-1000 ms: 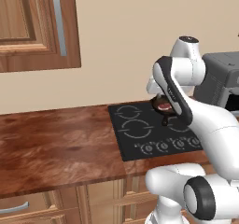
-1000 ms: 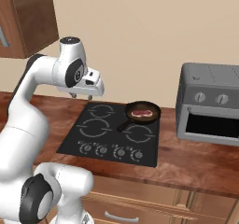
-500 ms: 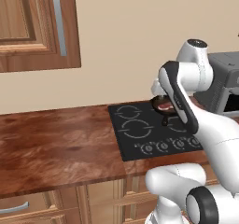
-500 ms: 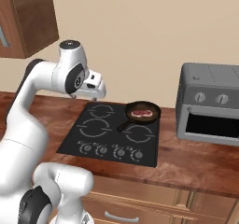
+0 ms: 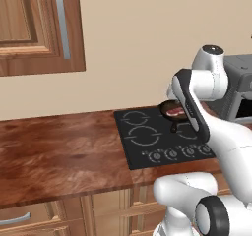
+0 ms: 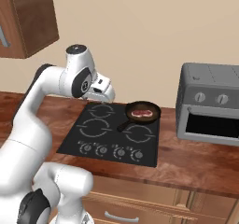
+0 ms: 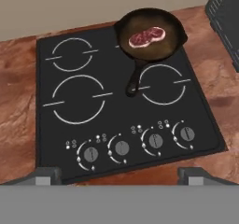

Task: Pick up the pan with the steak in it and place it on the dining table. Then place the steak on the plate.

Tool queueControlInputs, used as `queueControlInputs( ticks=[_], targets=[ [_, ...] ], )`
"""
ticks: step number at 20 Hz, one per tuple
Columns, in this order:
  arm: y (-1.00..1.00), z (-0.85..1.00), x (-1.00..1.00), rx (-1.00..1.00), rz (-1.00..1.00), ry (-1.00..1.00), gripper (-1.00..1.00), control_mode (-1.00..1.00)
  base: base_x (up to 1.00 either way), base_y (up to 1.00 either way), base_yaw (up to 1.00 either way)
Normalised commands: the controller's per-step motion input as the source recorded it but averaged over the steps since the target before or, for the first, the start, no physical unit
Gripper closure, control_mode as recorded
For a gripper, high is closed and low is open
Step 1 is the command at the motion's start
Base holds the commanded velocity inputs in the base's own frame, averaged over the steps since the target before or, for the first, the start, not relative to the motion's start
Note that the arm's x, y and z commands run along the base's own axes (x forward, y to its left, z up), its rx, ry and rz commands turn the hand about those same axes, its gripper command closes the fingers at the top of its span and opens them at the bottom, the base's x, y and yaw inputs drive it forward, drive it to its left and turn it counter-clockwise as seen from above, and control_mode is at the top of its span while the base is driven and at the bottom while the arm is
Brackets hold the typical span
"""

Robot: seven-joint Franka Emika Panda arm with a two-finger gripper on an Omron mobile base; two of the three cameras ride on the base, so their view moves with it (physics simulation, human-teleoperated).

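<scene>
Wooden bench (image 6: 196, 164) carries a black cooktop (image 7: 121, 101). The pan (image 7: 150, 35) sits at the cooktop's rear right corner, the steak (image 7: 146, 36) inside. Pincer (image 7: 119, 174) hovers above, fingers apart, empty. Step in hand: approach; next requires descending onto the handle (image 7: 134, 78).

Wooden tabletop (image 6: 196, 164), reddish-brown grain, cabinet fronts below. Black cooktop (image 7: 56, 120) set into it: four ring burners, a row of four knobs along the near edge. Pan (image 7: 165, 48) sits on the far right burner, handle pointing toward the cooktop centre. Grey toaster oven (image 6: 210, 104) stands on the tabletop just right of the cooktop.
</scene>
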Motion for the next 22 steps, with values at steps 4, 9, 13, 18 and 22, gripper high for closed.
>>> queueControlInputs(
  ticks=[4, 9, 13, 18, 22],
  targets=[
    [-0.33, -0.04, 0.27, 0.0, -0.23, 0.0, -1.0, -1.0, 0.0, 0.0, 0.0],
    [-0.32, -0.07, 0.37, 0.0, -0.2, 0.0, -1.0, -1.0, 0.0, 0.0, 0.0],
    [-0.11, -0.07, 0.41, -0.02, -0.11, 0.0, -1.0, -1.0, 0.0, 0.0, 0.0],
    [0.0, -0.01, 0.08, 0.0, -0.01, 0.0, -1.0, -1.0, 0.0, 0.0, 0.0],
    [0.0, -0.03, 0.0, 0.0, 0.0, 0.0, -1.0, -1.0, 0.0, 0.0, 0.0]
  ],
)
